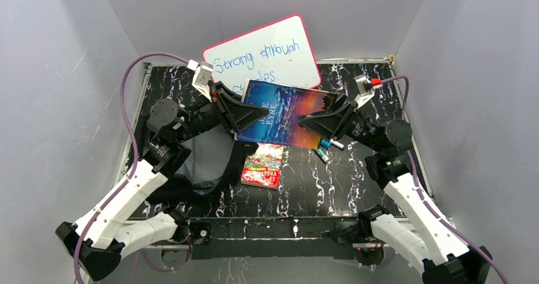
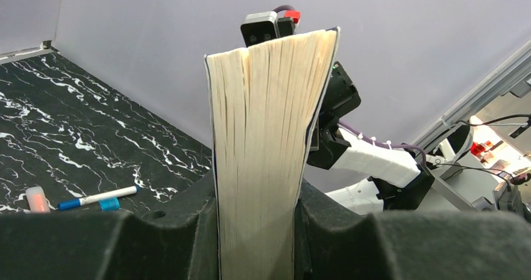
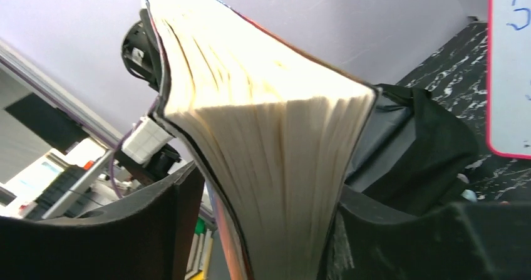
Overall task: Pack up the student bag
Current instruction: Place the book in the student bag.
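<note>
Above the worktop (image 1: 330, 176), the Jane Eyre book (image 1: 283, 109) hangs between both arms. The left end effector (image 1: 253, 114) is clamped on its left edge, and the right end effector (image 1: 311, 124) looks closed on the other, though that contact is hard to read. The student bag (image 1: 204, 160) lies open beneath the left arm. Loading step, I'd say; next, the book needs tipping down into that opening.

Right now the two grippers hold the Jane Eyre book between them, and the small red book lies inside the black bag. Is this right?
No. The small red book lies on the table beside the black bag, not inside it, as the top external view shows. The left gripper and right gripper do hold the Jane Eyre book between them.
</note>
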